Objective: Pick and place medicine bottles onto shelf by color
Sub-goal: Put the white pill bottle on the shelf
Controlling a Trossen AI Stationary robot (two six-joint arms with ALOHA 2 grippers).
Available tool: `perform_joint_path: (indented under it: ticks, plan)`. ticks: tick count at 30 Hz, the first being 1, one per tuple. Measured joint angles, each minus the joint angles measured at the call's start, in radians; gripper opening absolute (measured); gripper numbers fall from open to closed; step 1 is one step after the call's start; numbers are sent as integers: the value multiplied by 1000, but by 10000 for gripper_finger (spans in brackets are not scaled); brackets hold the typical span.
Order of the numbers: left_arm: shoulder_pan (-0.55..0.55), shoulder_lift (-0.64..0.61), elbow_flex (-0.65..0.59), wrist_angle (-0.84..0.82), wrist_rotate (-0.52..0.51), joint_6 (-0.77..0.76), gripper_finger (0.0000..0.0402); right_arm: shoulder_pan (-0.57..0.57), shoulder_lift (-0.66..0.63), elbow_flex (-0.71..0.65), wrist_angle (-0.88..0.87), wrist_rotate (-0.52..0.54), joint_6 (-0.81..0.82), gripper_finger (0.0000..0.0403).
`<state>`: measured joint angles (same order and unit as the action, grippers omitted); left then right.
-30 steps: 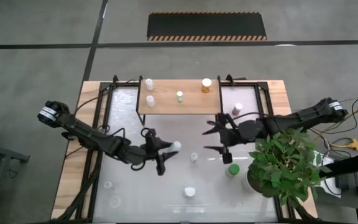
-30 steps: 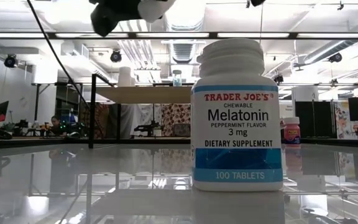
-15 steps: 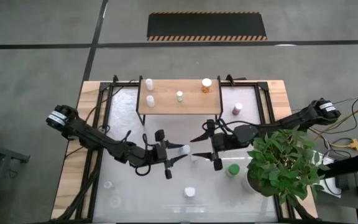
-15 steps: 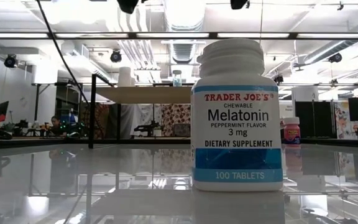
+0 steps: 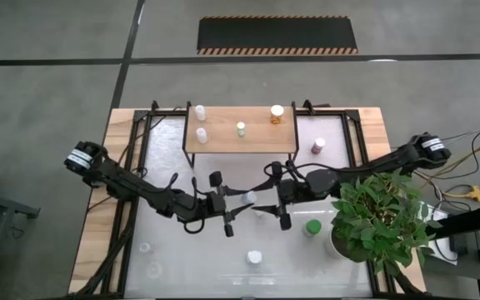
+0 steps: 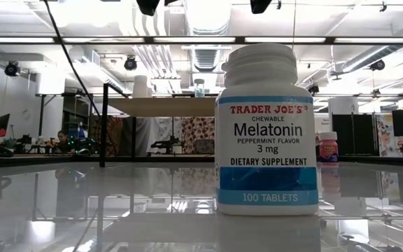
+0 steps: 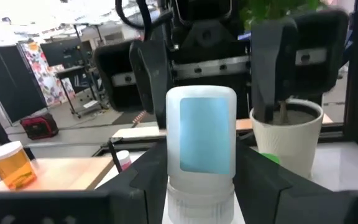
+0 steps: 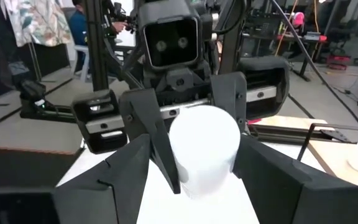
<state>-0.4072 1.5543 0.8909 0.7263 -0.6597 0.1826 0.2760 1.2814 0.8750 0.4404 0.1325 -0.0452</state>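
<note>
My left gripper (image 5: 238, 202) is shut on a white bottle with a pale blue label (image 5: 249, 198) and holds it in the air over the middle of the table. My right gripper (image 5: 267, 200) faces it, open. Its fingers (image 8: 120, 183) stand on either side of the bottle's base end (image 8: 204, 146); I cannot tell whether they touch it. The wooden shelf (image 5: 257, 143) at the far side carries two white bottles, a small pale one (image 5: 241, 128) and an orange one (image 5: 277, 114). A pink-maroon bottle (image 5: 317, 147) and a green one (image 5: 312, 227) stand on the table. My left gripper pinches the white bottle between its two fingers at the ribbed cap end (image 7: 199, 202). The fingers come level from the table's left side. The bottle (image 7: 201, 134) is lifted clear and lies level, with its base pointing toward the table's right, at my right gripper.
A potted green plant (image 5: 382, 218) fills the table's right near part, beside my right arm. A white Melatonin bottle (image 6: 266, 129) stands near the near edge (image 5: 255, 257). Two clear bottles (image 5: 144, 247) stand at the left near corner. Both grippers show at the low view's top edge.
My left gripper has carried the white bottle toward the table's right and a little toward the near edge. My right gripper has moved toward the table's left, toward the bottle. Its open fingers now stand around the bottle's base end.
</note>
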Motion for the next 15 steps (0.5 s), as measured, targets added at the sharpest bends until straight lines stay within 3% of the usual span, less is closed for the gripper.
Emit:
perform_joint_path:
  ticks: [4,12,15]
  plan:
    - [0,0,0,-1,3,8,131,0,13,8,11,1,-16,210]
    - [0,0,-1,1,5,4,136,0,14,8,14,7,-35,125]
    - [0,0,-2,0,5,0,151,0,14,8,14,6,-38,122]
